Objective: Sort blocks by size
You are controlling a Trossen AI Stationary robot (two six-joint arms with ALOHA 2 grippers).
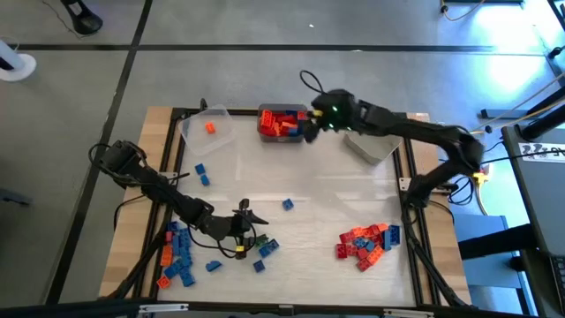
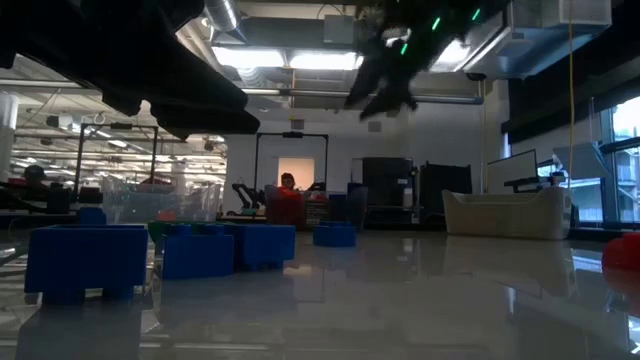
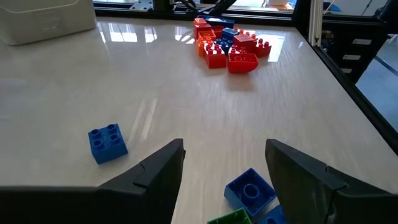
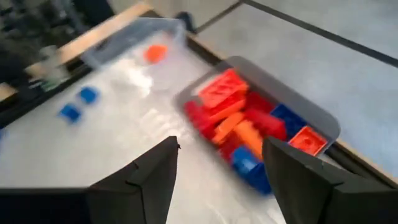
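Note:
Blocks lie in groups: a blue heap (image 1: 181, 254) at the near left, a red and orange heap (image 1: 366, 240) at the near right, and one blue block (image 1: 288, 204) alone mid-table. A grey bin (image 1: 263, 113) at the far edge holds red, orange and blue blocks (image 4: 249, 127). My right gripper (image 4: 221, 144) hangs open above that bin's right end, with nothing between its fingers. My left gripper (image 3: 224, 149) stands open low over the table by the blue heap, a blue block (image 3: 250, 190) and a green one (image 3: 230, 218) just before its fingers.
A clear bin (image 1: 221, 137) at the far left holds one orange block (image 1: 210, 127). A white bin (image 1: 371, 146) stands at the far right, under my right arm. Two blue blocks (image 1: 201, 174) lie on the left side. The table's middle is bare but for one blue block.

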